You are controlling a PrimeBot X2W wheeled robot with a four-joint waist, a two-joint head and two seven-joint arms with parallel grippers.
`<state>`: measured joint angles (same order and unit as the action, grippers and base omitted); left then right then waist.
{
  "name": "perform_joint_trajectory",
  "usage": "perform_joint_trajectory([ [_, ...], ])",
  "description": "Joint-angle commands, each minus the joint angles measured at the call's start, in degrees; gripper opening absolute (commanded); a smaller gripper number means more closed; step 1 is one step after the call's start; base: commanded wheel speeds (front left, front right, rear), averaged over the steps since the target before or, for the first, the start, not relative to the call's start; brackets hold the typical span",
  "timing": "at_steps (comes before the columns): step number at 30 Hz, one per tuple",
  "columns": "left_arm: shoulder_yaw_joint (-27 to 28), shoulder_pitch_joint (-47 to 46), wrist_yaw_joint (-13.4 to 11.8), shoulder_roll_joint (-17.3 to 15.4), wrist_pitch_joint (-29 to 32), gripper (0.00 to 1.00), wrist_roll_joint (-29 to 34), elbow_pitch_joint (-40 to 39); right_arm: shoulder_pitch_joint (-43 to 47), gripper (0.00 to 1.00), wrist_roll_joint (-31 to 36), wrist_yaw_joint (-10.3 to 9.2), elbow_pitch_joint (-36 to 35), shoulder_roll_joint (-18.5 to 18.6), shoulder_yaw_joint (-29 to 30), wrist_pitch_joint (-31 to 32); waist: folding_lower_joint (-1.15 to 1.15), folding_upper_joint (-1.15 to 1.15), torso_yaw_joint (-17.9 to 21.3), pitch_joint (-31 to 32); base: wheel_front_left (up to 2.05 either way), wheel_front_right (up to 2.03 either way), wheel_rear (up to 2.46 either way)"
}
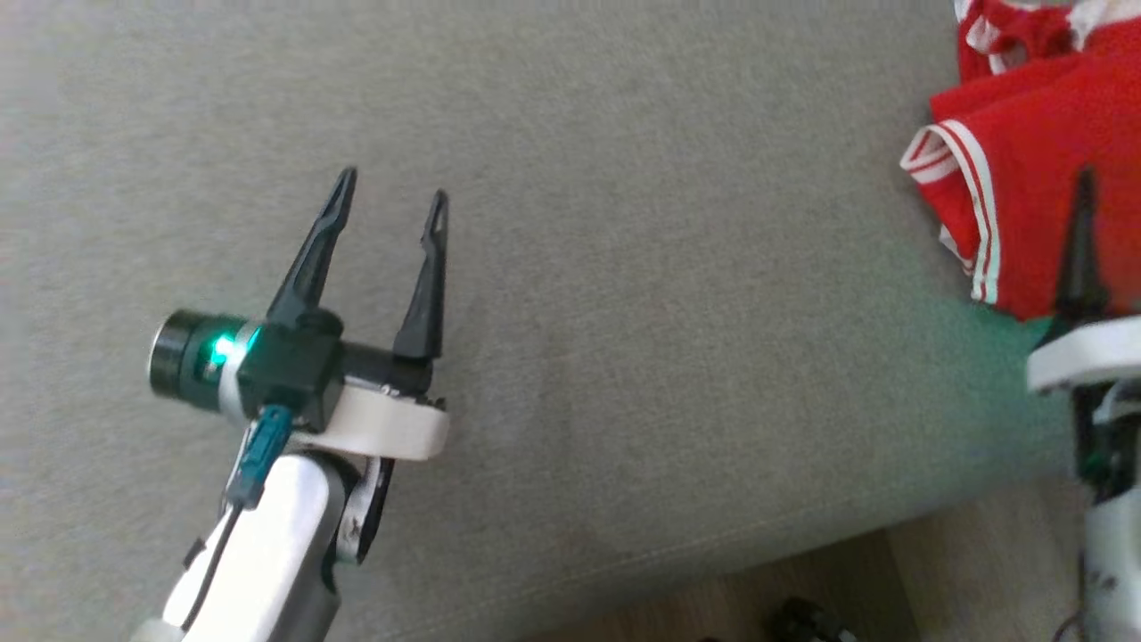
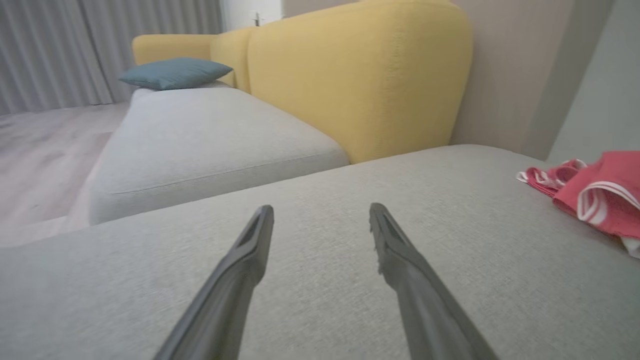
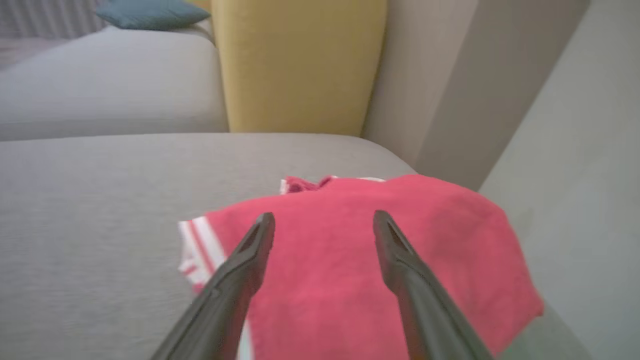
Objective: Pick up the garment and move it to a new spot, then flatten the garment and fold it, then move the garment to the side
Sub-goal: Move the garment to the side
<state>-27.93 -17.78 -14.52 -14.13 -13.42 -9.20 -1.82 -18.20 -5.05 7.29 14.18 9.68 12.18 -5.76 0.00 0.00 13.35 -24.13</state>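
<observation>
Now red garment (image 3: 450, 240) (white-striped trim) bunched on grey cushion (image 3: 100, 200).

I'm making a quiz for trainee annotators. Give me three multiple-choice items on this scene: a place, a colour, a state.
1. Where does the garment lie? A on a table; B on the grey seat cushion; C in a basket.
2. Its sleeve stripes are: A white; B blue; C black.
3. The left gripper is: A shut on cloth; B open, empty; C shut, empty.
Key: B, the head view shows it on the cushion; A, white bands edge the red; B, its fingers stand apart over bare fabric.
</observation>
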Motion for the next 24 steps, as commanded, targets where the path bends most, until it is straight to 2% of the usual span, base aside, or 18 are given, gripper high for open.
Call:
perform_joint_trajectory([
  [1,2.6,-0.4,-0.5,-0.4,-0.5,1.00,-0.4,-1.7,0.5,1.00,-0.6,0.20,-3.1,0.7,-1.5,-0.8,0.00,0.00,-2.5,2.6,0.00,0.00,0.00],
  [12,7.3,7.9,-4.1,-0.6,-1.3,1.00,-4.4,-1.2,9.6,1.00,-3.6,0.20,-13.9,-3.8,-10.0,-0.3,0.00,0.00,-9.9,10.2,0.00,0.00,0.00],
  [24,9.5,16.0,-4.7,-2.1,-1.4,1.00,-7.1,-1.3,18.2,1.00,-5.0,0.20,-19.3,-6.2,-13.6,3.2,0.00,0.00,-11.3,17.3,0.00,0.00,0.00],
])
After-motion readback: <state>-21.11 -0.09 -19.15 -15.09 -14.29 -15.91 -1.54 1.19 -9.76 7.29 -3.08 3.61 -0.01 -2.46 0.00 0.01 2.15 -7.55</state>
